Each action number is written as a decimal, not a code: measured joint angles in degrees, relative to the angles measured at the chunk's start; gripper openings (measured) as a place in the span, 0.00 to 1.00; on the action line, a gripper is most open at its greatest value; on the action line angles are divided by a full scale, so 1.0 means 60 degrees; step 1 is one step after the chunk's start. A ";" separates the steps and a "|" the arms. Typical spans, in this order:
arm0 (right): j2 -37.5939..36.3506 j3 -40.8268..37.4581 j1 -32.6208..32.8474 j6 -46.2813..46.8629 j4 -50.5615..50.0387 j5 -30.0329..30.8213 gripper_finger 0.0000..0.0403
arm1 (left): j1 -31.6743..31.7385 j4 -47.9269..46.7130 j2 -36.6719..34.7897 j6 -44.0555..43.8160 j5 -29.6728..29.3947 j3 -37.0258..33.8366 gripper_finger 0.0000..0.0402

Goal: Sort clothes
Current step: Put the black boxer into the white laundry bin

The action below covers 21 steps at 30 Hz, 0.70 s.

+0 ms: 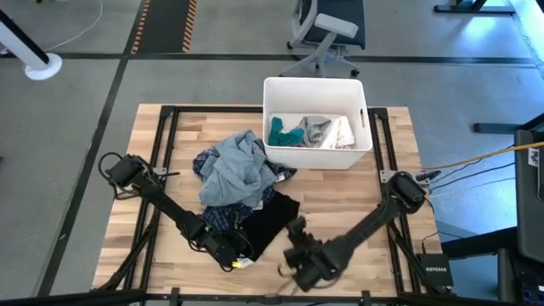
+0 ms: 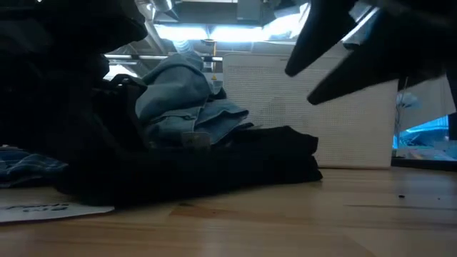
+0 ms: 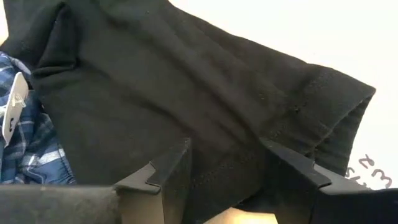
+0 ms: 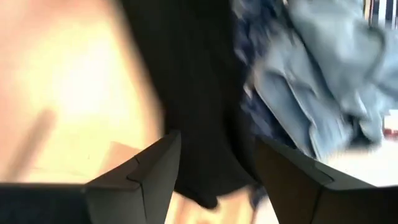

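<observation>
A black garment [image 1: 274,217] lies flat on the wooden table, beside a dark blue plaid garment [image 1: 223,218] and under a light blue-grey pile [image 1: 238,166]. Teal [image 1: 285,133] and white [image 1: 327,132] clothes lie in the white bin [image 1: 316,153]. My left gripper [image 1: 228,252] is open and low at the black garment's near left edge [image 3: 224,177]. The cloth spreads between and beyond its fingers. My right gripper [image 1: 295,231] is open and empty. It hangs above the table [image 2: 310,75] just right of the black garment [image 4: 199,124]. My left gripper's open fingers [image 3: 168,171] stand over the black garment's hemmed edge [image 3: 217,174], slanting down from the table's near left. I cannot tell whether they touch the cloth. The garment lies flat on the table.
A small printed paper label [image 2: 43,209] lies on the table by my left gripper. A white tag [image 3: 12,112] hangs on the plaid garment. Bare wood [image 1: 365,212] lies right of the clothes. An office chair [image 1: 327,34] stands beyond the table.
</observation>
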 joint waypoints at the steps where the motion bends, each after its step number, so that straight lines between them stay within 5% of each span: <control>1: 0.0000 -0.0176 0.0133 -0.0338 0.0493 -0.0020 0.56 | 0.0000 0.0006 0.0000 -0.0006 0.0000 0.0000 0.44; 15: 0.0018 -0.2234 -0.0742 -0.3586 0.4867 -0.1680 0.56 | 0.0000 0.0391 0.0004 0.0211 0.0004 0.0000 0.44; 21: 0.0262 -0.2435 -0.1410 -0.4495 0.5473 -0.2453 0.56 | 0.0000 0.0386 0.0004 0.0255 0.0004 0.0000 0.44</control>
